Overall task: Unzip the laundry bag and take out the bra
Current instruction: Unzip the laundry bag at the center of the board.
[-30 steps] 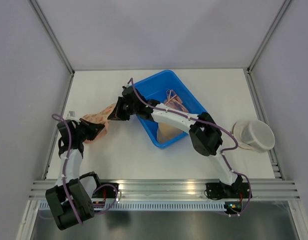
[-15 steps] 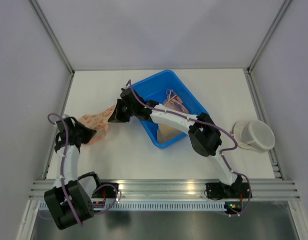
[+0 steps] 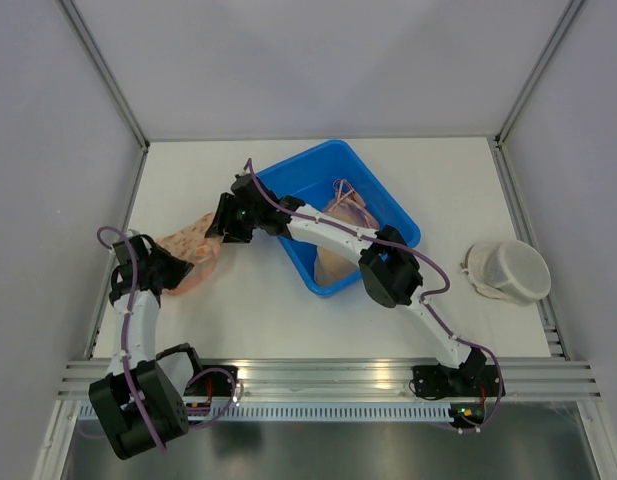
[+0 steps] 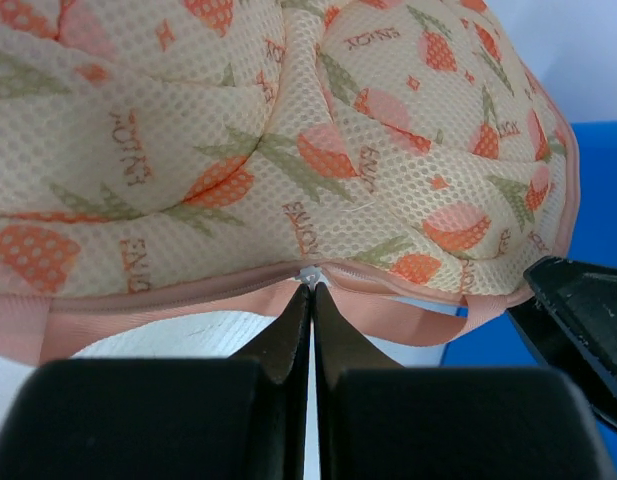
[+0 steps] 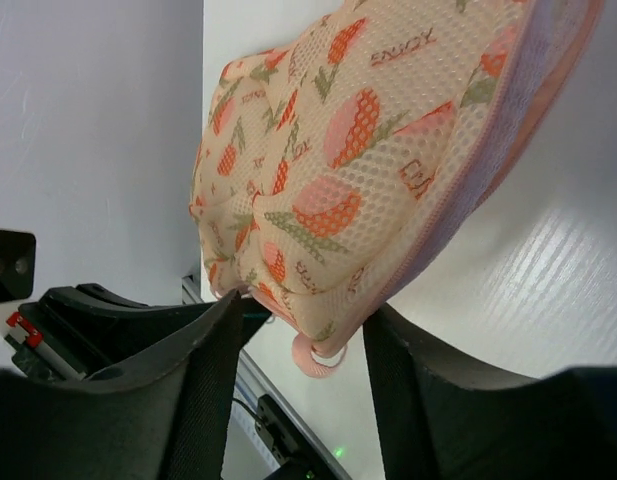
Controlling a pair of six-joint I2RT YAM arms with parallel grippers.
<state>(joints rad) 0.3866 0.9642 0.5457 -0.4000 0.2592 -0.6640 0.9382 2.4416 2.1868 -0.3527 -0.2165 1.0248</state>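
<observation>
We've got the cream mesh laundry bag with orange fruit print and pink trim (image 3: 193, 243) stretched over the left side of the desk (image 3: 258, 310), just left of the blue plastic bin (image 3: 386, 200). The left tool (image 4: 311, 290) is clenched on the zipper pull (image 4: 308, 274) at the bag's near seam. The right tool (image 5: 306, 320) is open at the bag's far-right end.

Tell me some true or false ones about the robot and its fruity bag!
1. The laundry bag lies inside the blue bin. False: it is outside, left of the bin.
2. The left pincer pinches the bag's zip. True.
3. The bag has orange fruit printed on it. True.
4. The white round container sits left of the bin. False: it sits to the right.
5. The right pincer grips the bag too. False: it is open.
</observation>
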